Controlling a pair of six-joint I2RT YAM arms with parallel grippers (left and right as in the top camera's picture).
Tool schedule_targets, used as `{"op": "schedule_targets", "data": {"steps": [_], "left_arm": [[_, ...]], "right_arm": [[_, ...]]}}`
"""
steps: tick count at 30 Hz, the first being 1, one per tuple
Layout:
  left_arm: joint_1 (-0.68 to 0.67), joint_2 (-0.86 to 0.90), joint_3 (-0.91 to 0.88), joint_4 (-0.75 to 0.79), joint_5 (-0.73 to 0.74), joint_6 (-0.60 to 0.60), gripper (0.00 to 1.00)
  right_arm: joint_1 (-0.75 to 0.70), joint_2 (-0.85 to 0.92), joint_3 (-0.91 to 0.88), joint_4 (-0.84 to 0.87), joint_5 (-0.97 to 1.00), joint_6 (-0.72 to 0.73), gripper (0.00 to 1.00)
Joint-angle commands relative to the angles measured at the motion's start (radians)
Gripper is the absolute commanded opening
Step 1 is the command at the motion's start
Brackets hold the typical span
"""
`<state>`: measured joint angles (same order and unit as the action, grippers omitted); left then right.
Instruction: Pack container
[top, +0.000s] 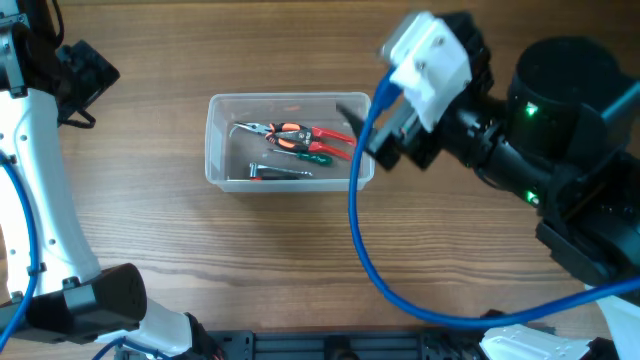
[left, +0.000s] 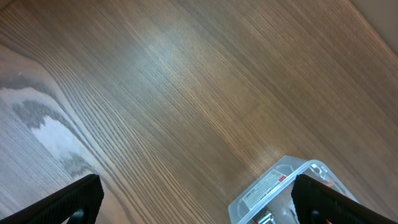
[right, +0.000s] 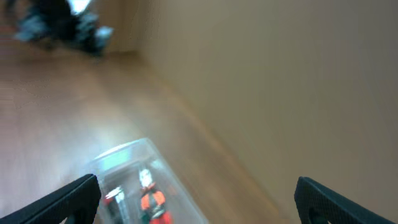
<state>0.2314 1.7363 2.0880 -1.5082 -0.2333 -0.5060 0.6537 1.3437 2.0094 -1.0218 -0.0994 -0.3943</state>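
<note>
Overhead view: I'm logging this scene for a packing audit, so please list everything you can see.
container: one, clear, table centre
pliers: one, orange-and-black handles, inside container
screwdriver: one, green handle, inside container beside pliers
metal tool: one, silver, inside container
table: one, brown wood, under everything
cables: two, blue, one on each arm
left end effector: one, black, open, away from container
right end effector: one, black, open, at container's right end

I look down on a wood-grain table (top: 300, 60) and, grouped close together, a pair of pliers (top: 295, 133) with orange-red handles pointing right and jaws left, a green-handled screwdriver (top: 308, 155) just beside them, and a silvery metal tool (top: 280, 172) I cannot identify.
</note>
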Motion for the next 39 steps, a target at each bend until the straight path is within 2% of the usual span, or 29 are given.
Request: {"op": "schedule_targets", "data": {"steps": [1,6,8,11,13,17,21,26,31,35,39], "left_arm": [[0.005,0.003,-0.001,0.0,0.009,0.005,1.0],[0.005,0.003,-0.001,0.0,0.009,0.005,1.0],[0.005,0.003,-0.001,0.0,0.009,0.005,1.0],[0.005,0.003,-0.001,0.0,0.009,0.005,1.0],[0.005,0.003,-0.001,0.0,0.009,0.005,1.0],[0.005,0.003,-0.001,0.0,0.009,0.005,1.0],[0.005,0.003,-0.001,0.0,0.009,0.005,1.0],[0.005,0.003,-0.001,0.0,0.009,0.005,1.0],[0.005,0.003,-0.001,0.0,0.009,0.005,1.0],[0.005,0.003,-0.001,0.0,0.009,0.005,1.0],[0.005,0.003,-0.001,0.0,0.009,0.005,1.0]], "right_arm": [[0.003,0.005,0.001,-0.066,-0.054,-0.023,1.0],[0.003,-0.033,0.001,-0.117,0.086,0.006,1.0],[0.0,-0.051,0.001,-0.116,0.171,0.124,1.0],[-0.053,-0.122,-0.023,-0.103,0.325,0.425,1.0],[-0.089,-0.178,-0.051,-0.062,0.304,0.444,1.0],[-0.21,-0.359,-0.197,0.058,0.183,0.437,1.0],[-0.358,-0.563,-0.439,0.141,0.029,0.309,1.0],[-0.495,-0.792,-0.765,0.175,0.019,0.24,1.0],[-0.556,-0.967,-1.071,0.234,-0.063,0.239,1.0],[-0.568,-1.096,-1.343,0.434,-0.146,0.24,1.0],[-0.568,-1.187,-1.548,0.533,-0.165,0.24,1.0]]}}
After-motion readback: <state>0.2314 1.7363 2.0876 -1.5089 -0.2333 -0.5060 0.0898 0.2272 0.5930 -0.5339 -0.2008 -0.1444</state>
